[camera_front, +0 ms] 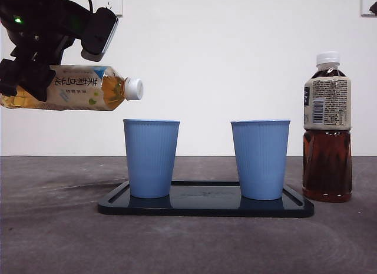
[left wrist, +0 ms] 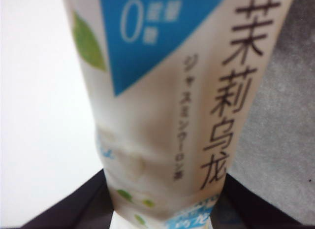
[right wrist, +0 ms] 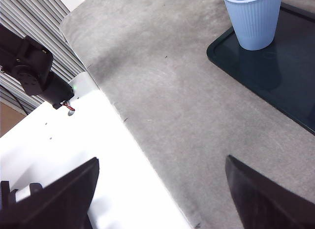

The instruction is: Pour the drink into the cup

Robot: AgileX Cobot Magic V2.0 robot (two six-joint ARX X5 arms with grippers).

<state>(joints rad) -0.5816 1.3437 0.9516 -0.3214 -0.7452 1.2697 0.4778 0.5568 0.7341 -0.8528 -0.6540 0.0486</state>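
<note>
1. my left gripper (camera_front: 26, 79) pinches the pale-labelled clear plastic bottle of light amber tea (camera_front: 70, 88) around its lower body; in the left wrist view my black jaws sit at either side of the label (left wrist: 167, 106), which fills the picture and is blurred.
2. the bottle lies nearly level in the air, its white screw cap (camera_front: 134, 89) still on, pointing toward the cups and tipped slightly down.
3. the cap hangs above and just to the outer side of the nearer ribbed blue plastic cup (camera_front: 151, 158), not touching it.
4. that cup stands upright on one end of a shallow black rectangular tray (camera_front: 206, 208); a second ribbed blue plastic cup (camera_front: 260, 159) stands upright on the other end, well apart from the first.
5. i cannot see inside either cup from the front.
6. a tall clear plastic bottle of dark brown tea with a white cap (camera_front: 327, 126) stands upright on the grey table (camera_front: 59, 238), just beside the tray's far end.
7. my right gripper (right wrist: 162, 199) waits well above the table edge, fingers (right wrist: 59, 197) spread wide and holding nothing; one blue cup and a tray corner (right wrist: 231, 54) show beyond it.
</note>
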